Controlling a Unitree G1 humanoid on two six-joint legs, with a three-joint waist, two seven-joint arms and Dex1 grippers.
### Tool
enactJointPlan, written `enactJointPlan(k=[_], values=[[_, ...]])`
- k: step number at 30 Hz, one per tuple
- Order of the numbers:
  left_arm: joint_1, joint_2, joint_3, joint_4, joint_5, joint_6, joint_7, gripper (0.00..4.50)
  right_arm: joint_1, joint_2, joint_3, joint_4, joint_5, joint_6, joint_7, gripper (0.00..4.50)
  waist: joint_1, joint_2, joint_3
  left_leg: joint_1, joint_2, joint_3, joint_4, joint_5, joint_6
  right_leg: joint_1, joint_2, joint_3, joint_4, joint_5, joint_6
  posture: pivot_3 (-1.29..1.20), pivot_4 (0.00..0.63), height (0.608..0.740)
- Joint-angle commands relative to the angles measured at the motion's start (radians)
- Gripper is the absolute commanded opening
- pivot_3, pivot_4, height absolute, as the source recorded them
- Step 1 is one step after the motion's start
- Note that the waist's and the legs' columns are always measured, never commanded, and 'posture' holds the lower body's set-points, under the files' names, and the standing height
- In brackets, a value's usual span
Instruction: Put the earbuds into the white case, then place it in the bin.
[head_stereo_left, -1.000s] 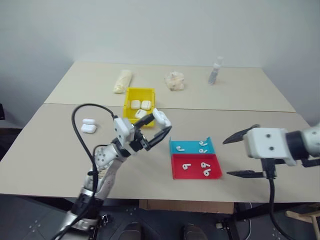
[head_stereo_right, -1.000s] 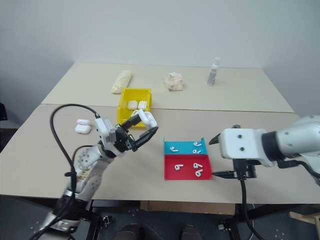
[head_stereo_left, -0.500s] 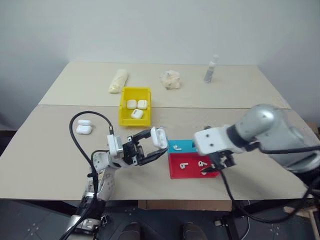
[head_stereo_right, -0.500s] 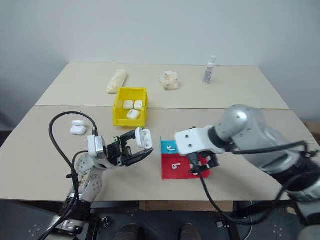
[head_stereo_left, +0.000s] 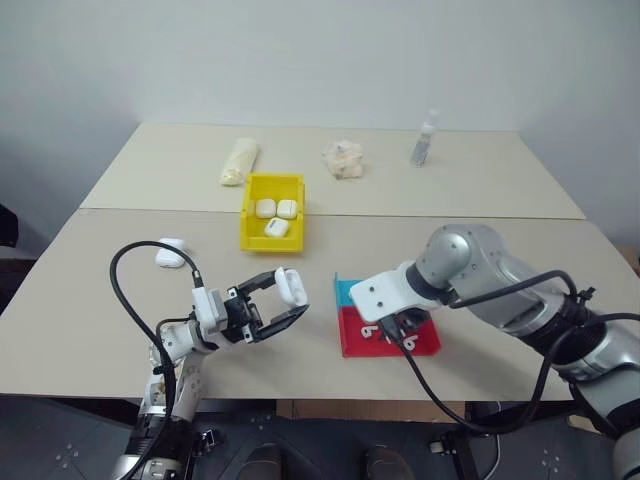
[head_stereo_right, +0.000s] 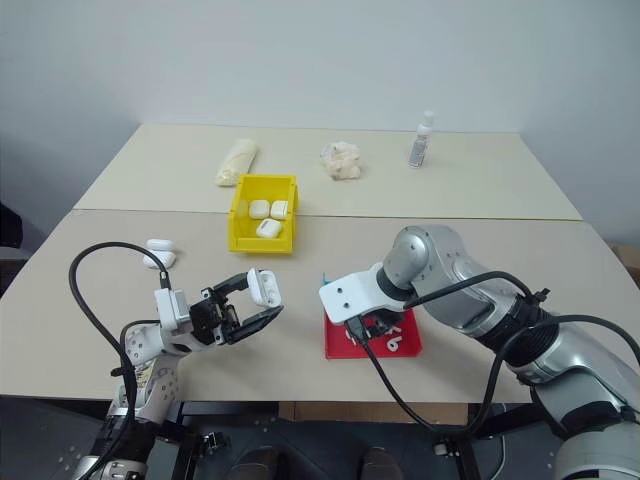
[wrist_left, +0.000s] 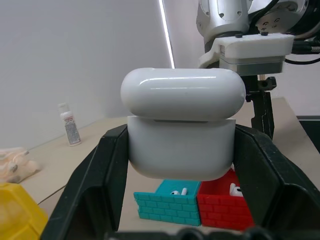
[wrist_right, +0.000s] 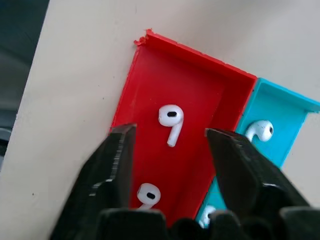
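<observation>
The left arm (head_stereo_left: 185, 345) is slim, with white and grey shells and small dark joints. A black cable (head_stereo_left: 135, 290) makes a big loop beside it and goes to a white block at the wrist. The left gripper (head_stereo_left: 283, 303) has two black fingers with flat, smooth inner sides. The right arm (head_stereo_left: 490, 285) is thick, round and silver-grey, with black cables (head_stereo_left: 470, 420) that hang from it. Its wrist carries a white rectangular plate (head_stereo_left: 385, 292), and the right gripper (wrist_right: 170, 137) has two black matte fingers (wrist_right: 112, 165).

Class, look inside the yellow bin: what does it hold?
Three white cases lie in the yellow bin. They are shut, so their contents cannot be seen, and the floor beneath them is covered.
</observation>
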Motion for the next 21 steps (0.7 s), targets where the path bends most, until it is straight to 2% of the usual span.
enactJointPlan(k=[1, 21], values=[[-0.001, 0.005, 0.011, -0.043, 0.02, -0.02, 0.027, 2.79, 0.007, 0.018, -0.002, 0.02, -0.053, -0.046, -0.001, 2.08, 0.0, 0.0, 0.0, 0.0, 0.0, 0.0, 0.0, 0.0, 0.0, 0.0, 0.0, 0.0, 0.0, 0.0, 0.0, 0.0, 0.15, 0.74], [0.002, 0.009, -0.003, -0.054, 0.04, -0.018, 0.052, 2.79, 0.062, 0.119, -0.014, 0.118, -0.183, -0.122, -0.007, 2.08, -0.001, 0.0, 0.0, 0.0, 0.0, 0.0, 0.0, 0.0, 0.0, 0.0, 0.0, 0.0, 0.0, 0.0, 0.0, 0.0, 0.15, 0.74]])
